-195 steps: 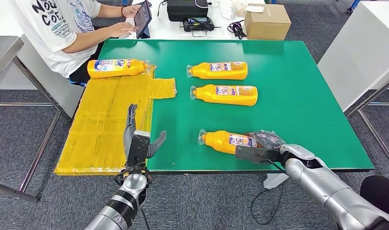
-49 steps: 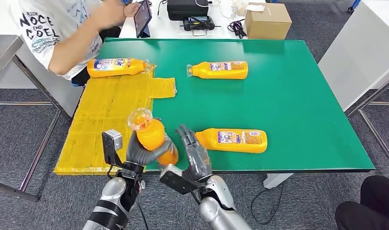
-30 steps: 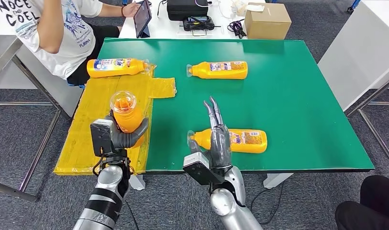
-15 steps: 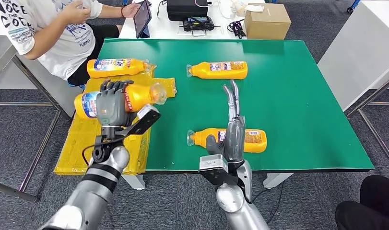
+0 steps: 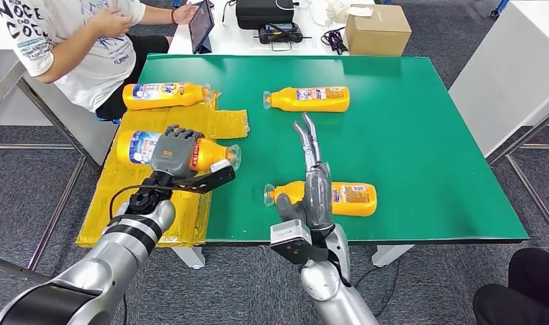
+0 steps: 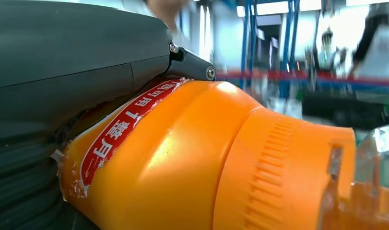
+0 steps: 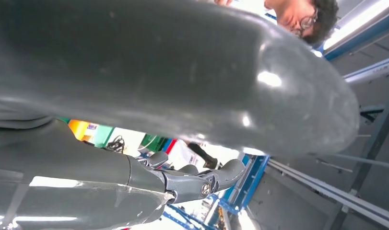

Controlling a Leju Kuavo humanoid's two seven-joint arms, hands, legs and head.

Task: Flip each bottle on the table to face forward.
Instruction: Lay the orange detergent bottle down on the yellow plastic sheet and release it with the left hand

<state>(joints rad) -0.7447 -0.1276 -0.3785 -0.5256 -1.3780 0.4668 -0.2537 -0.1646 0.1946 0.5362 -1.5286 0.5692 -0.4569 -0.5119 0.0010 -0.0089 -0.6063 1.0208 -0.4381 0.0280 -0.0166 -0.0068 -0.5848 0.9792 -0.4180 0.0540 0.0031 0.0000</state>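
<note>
My left hand grips an orange bottle sideways over the yellow mat, cap pointing right. In the left wrist view the same bottle with its red label is close against the hand. My right hand is raised with fingers straight and apart, standing in front of another orange bottle lying near the front edge of the green table. A third bottle lies mid-table at the back, and one more bottle lies at the mat's far end.
A person in a white shirt sits at the far left with a tablet. A cardboard box and a black case stand on the white table behind. A white table flanks the right side.
My left hand has lowered the bottle toward the yellow mat, still lying sideways. My right hand has shifted slightly left, fingers still upright. The person's arm has moved a little.
</note>
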